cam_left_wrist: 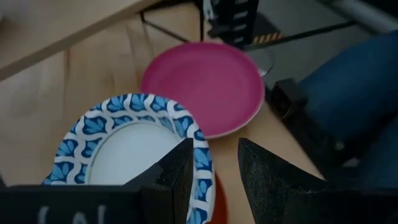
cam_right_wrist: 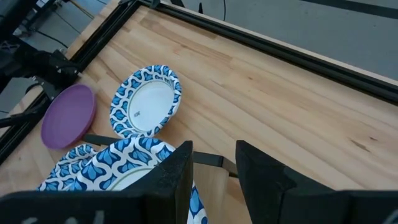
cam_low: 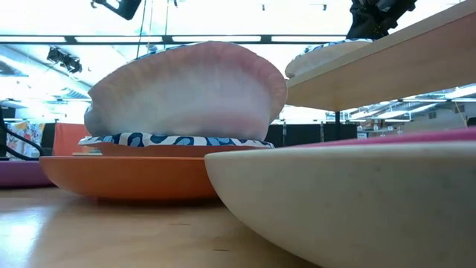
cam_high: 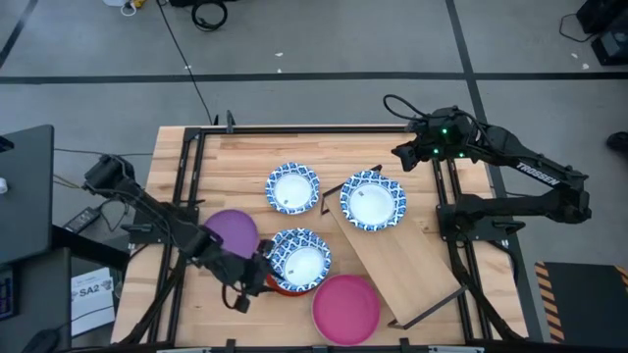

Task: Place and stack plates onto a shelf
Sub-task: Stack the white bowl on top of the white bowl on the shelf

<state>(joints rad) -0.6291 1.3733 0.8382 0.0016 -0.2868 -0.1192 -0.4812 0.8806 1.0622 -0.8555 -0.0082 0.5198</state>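
Left claw [cam_high: 257,276], part-open, is straddling the blue plate's [cam_high: 300,260] rim – it could slide off the orange plate [cam_high: 285,287] beneath. Right claw [cam_high: 400,154], part-open and empty, is hovering beside the shelf [cam_high: 407,270].

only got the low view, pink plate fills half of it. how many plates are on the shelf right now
Observer: One. A blue-and-white shelf plate sits at the far end of the shelf.
Operator: where's the left end effector
Observer: The left end effector is at the near rim of the stacked blue-and-white plate, which rests on the orange-red plate. Its jaws are apart.
Operator: any plate i'm missing
Observer: Yes, a third blue-and-white plate lies flat on the table, beyond the stack and left of the shelf.
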